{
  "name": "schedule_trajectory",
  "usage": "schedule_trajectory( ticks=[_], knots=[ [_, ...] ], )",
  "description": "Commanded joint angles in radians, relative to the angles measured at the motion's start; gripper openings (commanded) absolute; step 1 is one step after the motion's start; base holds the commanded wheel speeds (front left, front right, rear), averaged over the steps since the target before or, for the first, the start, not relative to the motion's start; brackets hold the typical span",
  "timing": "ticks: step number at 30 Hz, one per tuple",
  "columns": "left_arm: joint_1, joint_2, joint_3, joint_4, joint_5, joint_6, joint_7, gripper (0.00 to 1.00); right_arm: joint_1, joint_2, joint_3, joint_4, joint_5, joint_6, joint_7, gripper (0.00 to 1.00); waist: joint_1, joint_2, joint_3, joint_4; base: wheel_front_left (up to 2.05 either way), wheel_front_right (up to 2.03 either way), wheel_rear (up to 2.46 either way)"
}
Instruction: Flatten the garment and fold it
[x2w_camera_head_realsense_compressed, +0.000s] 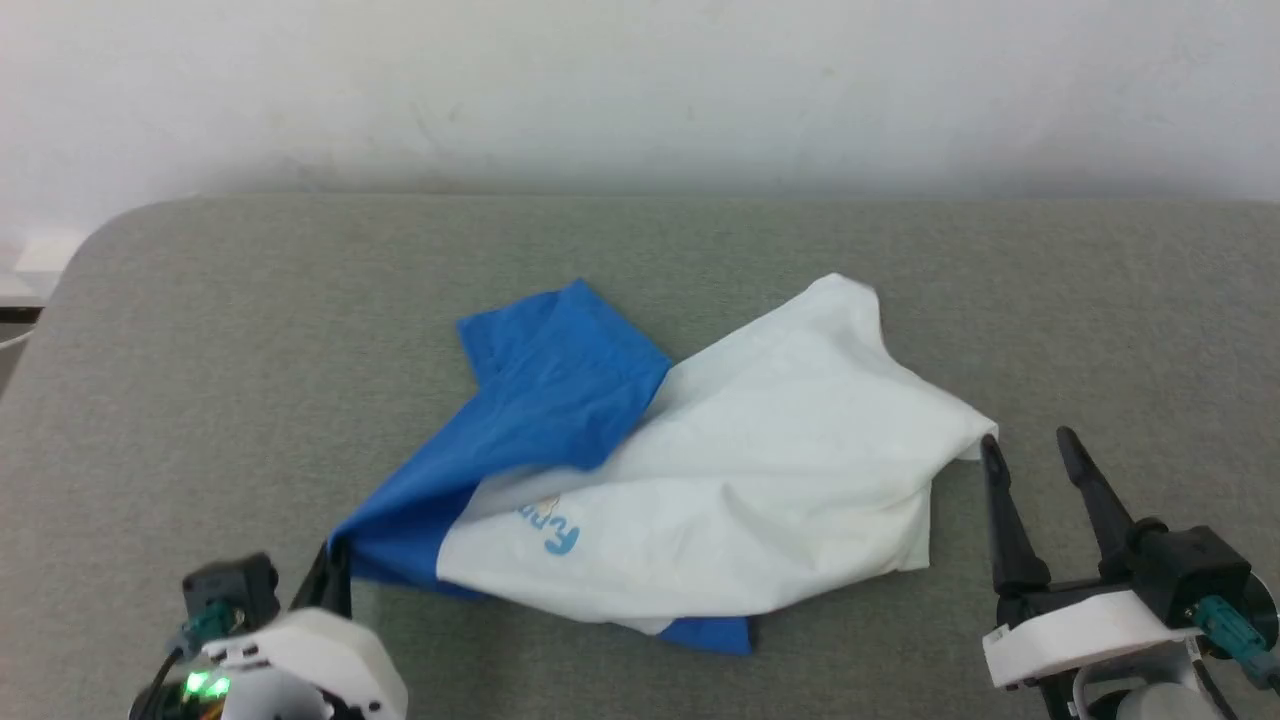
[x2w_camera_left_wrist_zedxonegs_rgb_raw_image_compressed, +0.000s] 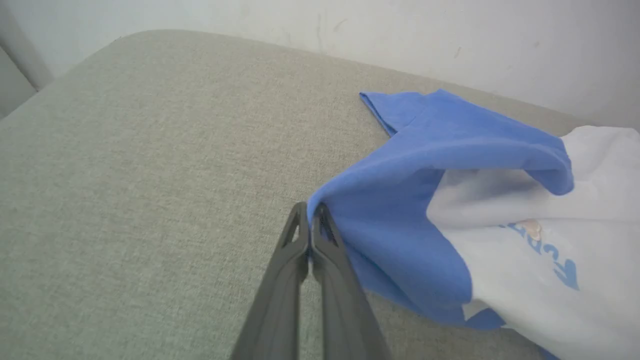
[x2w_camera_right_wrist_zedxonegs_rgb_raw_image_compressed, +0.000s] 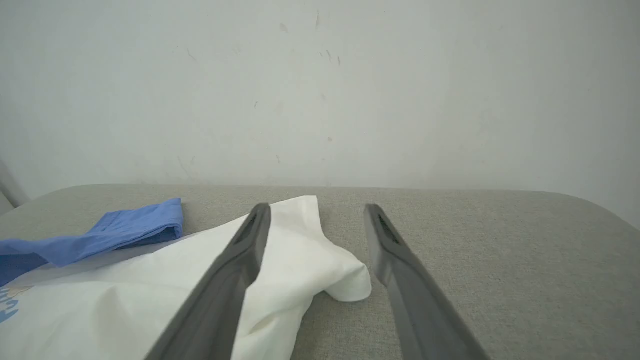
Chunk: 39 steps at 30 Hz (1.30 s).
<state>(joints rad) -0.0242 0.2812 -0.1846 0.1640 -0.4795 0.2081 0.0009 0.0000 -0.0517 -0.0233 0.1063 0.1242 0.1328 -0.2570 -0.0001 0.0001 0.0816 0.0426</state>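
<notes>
A pale white wall (x2w_camera_head_realsense_compressed: 640, 80) rises behind a grey fabric-covered table (x2w_camera_head_realsense_compressed: 200, 350) with rounded far corners; the garment (x2w_camera_head_realsense_compressed: 760, 480) lies crumpled near the middle of this surface, its white body bunched towards the robot's right and one bright blue sleeve (x2w_camera_head_realsense_compressed: 540, 400) thrown across towards the left and the far side; light-blue lettering (x2w_camera_head_realsense_compressed: 550, 535) shows upside down on the white chest, and in the left wrist view a small tan patch (x2w_camera_left_wrist_zedxonegs_rgb_raw_image_compressed: 531, 229) sits just above it, too blurred to make out; a second strip of blue peeks from under the near hem.

The left gripper (x2w_camera_left_wrist_zedxonegs_rgb_raw_image_compressed: 309, 220) is at the garment's near-left corner; its two dark fingers are pressed together, pinching the edge of the blue fabric, which is drawn up to a point at their tips.

The right gripper (x2w_camera_head_realsense_compressed: 1029, 440) stands with its fingers wide apart and holds nothing; its tips are just beside the garment's right-hand white corner, the left finger at the very edge of the cloth, whether touching I cannot tell.
</notes>
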Motion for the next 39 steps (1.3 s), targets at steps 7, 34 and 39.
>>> schedule_trajectory(
  ticks=[7, 34, 39],
  knots=[
    [0.114, 0.006, -0.031, 0.016, -0.025, 0.039, 0.148, 0.00, 0.010, 0.001, -0.003, 0.040, -0.017, -0.002, -0.005, 1.00, 0.0001, -0.0001, -0.049, 0.089, 0.00, 0.00, 0.00],
    [-0.059, -0.098, -0.129, -0.032, 0.144, -0.163, -0.262, 1.00, -0.179, -0.006, -0.120, 0.226, -0.082, -0.002, 0.497, 1.00, 0.0001, -0.0001, 0.007, 0.192, 0.00, 0.00, 0.00],
    [-0.062, -0.119, -0.119, -0.016, 0.167, -0.181, -0.262, 1.00, -0.209, -0.014, -0.133, 0.314, -0.111, -0.002, 0.605, 1.00, 0.0001, -0.0001, 0.026, 0.221, 0.00, 0.00, 0.00]
  ],
)
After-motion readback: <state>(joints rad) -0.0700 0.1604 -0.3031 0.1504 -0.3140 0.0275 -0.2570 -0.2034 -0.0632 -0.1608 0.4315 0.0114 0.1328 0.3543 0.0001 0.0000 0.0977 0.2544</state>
